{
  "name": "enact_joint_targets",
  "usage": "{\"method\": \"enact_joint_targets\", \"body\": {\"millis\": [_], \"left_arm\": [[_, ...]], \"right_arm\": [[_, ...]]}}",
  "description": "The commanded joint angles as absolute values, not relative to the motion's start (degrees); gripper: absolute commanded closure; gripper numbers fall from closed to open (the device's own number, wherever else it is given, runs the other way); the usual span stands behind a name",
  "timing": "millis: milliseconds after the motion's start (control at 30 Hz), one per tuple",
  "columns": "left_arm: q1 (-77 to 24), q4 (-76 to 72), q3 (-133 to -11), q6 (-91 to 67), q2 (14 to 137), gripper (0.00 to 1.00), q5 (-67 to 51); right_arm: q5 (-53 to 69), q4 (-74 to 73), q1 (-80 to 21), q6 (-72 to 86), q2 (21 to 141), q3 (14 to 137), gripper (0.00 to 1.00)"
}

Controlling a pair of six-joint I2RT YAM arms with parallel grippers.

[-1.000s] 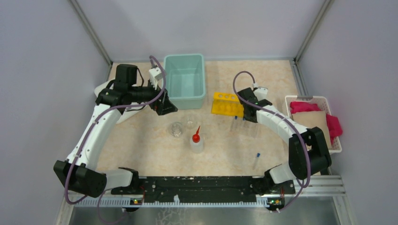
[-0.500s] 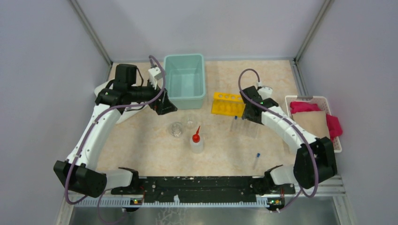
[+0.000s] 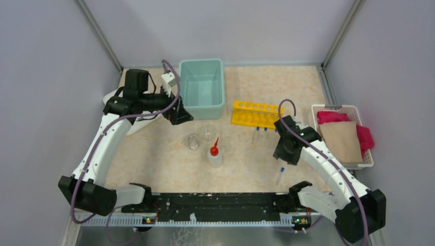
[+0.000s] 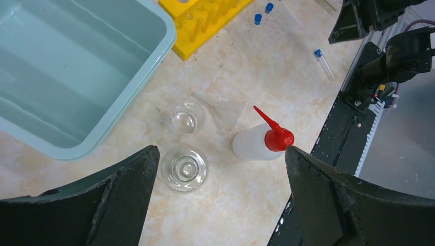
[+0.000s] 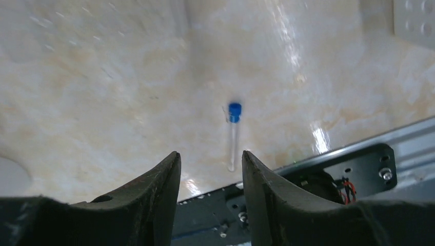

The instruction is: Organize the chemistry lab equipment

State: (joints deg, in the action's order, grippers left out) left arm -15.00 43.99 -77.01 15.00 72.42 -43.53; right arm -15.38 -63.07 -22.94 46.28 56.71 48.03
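Two clear glass cups [image 3: 193, 141] [image 3: 207, 132] stand mid-table, and both show in the left wrist view [image 4: 184, 168] [image 4: 187, 116]. The squeeze bottle with the red nozzle [image 3: 215, 154] [image 4: 256, 143] stands beside them. The yellow rack [image 3: 255, 114] [image 4: 205, 20] is behind, with three blue-capped tubes [image 3: 260, 129] just in front of it. One loose blue-capped tube [image 3: 280, 174] [image 5: 233, 136] lies near the front edge. My left gripper [image 3: 179, 115] [image 4: 221, 149] is open and empty, high above the cups. My right gripper [image 3: 283, 154] [image 5: 210, 154] is open and empty, just above the loose tube.
A teal bin [image 3: 202, 88] [image 4: 77, 66] sits at the back centre. A white basket [image 3: 364, 156] of pink and brown cloths is at the right edge. The black base rail [image 3: 220, 201] runs along the near edge, close to the loose tube.
My right arm has swung away from the yellow rack toward the near right and now hangs over the loose tube. The left arm and the objects have not moved.
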Motion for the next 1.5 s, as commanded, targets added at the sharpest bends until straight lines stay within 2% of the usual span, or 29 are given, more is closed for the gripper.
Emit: {"method": "enact_joint_targets", "body": {"millis": [0,200,567,1000,1133,1333,1467], "left_arm": [[-14.7,43.6,-78.8,14.7,71.6,0.01,-44.7],[-14.6,43.7,-79.3,14.8,71.7,0.01,-44.5],[-14.3,44.8,-81.1,15.8,72.7,0.01,-44.1],[-14.2,44.6,-80.6,15.6,73.0,0.01,-45.5],[-14.2,44.7,-80.4,14.7,74.0,0.01,-46.7],[-14.2,45.8,-80.8,13.8,74.3,0.01,-47.5],[-14.2,45.7,-80.0,13.1,73.5,0.01,-47.9]], "right_arm": [[-12.1,-67.8,-22.2,50.0,56.3,43.7,0.54],[-13.3,-65.1,-22.2,51.2,58.0,42.2,0.51],[-11.1,-54.7,-22.3,54.7,62.3,33.8,0.54],[-8.7,-45.7,-22.3,56.2,65.2,26.4,0.63],[-6.0,-43.9,-22.3,55.6,64.3,25.8,0.74],[-3.7,-45.6,-22.7,53.6,57.7,29.4,1.0],[-0.4,-45.7,-22.8,50.3,55.1,33.6,1.0]]}}
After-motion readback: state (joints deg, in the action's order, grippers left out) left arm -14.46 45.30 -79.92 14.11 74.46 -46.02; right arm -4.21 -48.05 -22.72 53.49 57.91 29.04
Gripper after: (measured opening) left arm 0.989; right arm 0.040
